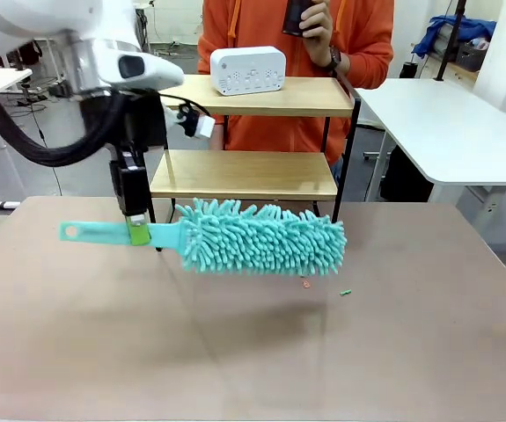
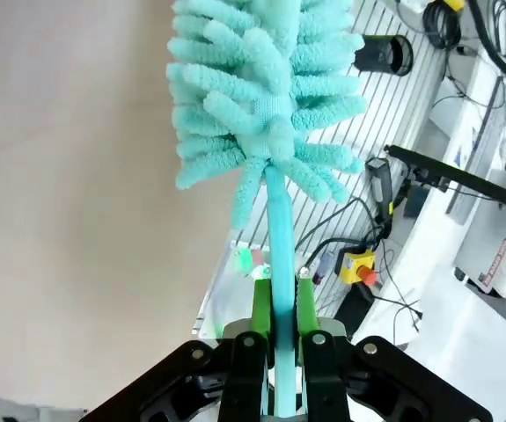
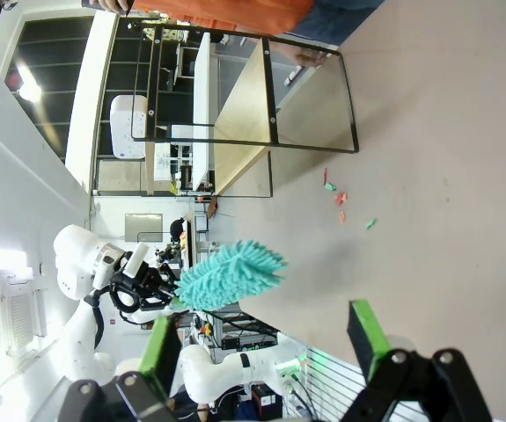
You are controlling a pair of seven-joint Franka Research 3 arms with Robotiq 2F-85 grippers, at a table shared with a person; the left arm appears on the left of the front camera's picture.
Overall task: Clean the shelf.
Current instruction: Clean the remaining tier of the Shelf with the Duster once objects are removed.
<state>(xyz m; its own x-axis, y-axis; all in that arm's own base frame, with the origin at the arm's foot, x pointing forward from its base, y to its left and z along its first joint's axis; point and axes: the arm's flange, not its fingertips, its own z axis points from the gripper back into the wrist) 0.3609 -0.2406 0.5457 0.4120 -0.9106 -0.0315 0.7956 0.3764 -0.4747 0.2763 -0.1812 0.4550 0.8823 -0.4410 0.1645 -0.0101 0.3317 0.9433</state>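
Between the left jaws sits the flat handle (image 1: 94,232) of a teal duster (image 1: 261,237). They are clenched on it near its middle, green pads (image 2: 260,299) pressed to either side. The free end of the handle pokes out on one side of the jaws. The fluffy head stretches out level on the other, towards the robot's right, and hangs clear above the tabletop (image 1: 235,352).

Just beyond the jaws stands the shelf (image 1: 244,174), at the far side of the tabletop. The duster head floats in front of its lower board and touches neither board. That lower board looks bare. The upper board carries a white device (image 1: 248,69), and a person (image 1: 367,44) stands behind it.

Below the head's far tip, a few small red and green scraps (image 1: 305,283) lie on the tabletop near the shelf's foot.

Well off to the side, the right jaws are released and spread wide, holding nothing, and face the shelf from a distance.

As for progress, the tool is in hand and aimed about right, but no wiping contact is being made at this moment. I see no crumbs on either board, though fine dust would be too small to tell. My guess is that the boards need no further pass, but the scraps on the tabletop may need clearing.
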